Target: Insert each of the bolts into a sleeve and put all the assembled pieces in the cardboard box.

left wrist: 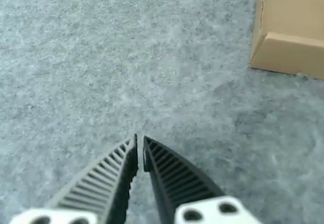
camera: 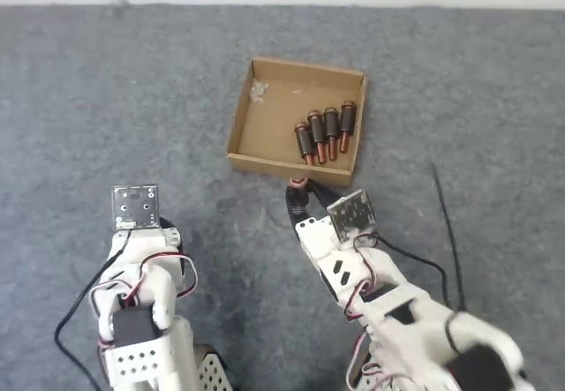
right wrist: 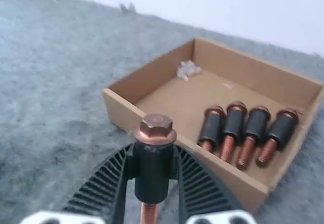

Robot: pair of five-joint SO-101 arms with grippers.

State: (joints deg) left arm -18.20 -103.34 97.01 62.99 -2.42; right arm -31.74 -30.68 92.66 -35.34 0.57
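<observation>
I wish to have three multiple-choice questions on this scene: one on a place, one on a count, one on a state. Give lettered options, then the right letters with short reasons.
1. Where is the right gripper? A. inside the brown cardboard box; B. just outside its near wall; C. beside the left arm.
2. How many copper bolts in black sleeves lie in the box? A. two; B. four; C. six.
3. How is the left gripper? A. shut, empty; B. shut on a bolt; C. wide open.
Answers: 1 B, the high view shows it before the near wall, shut on a fifth piece. 2 B, four lie in a row. 3 A, its fingers meet over grey carpet, nothing between.
</observation>
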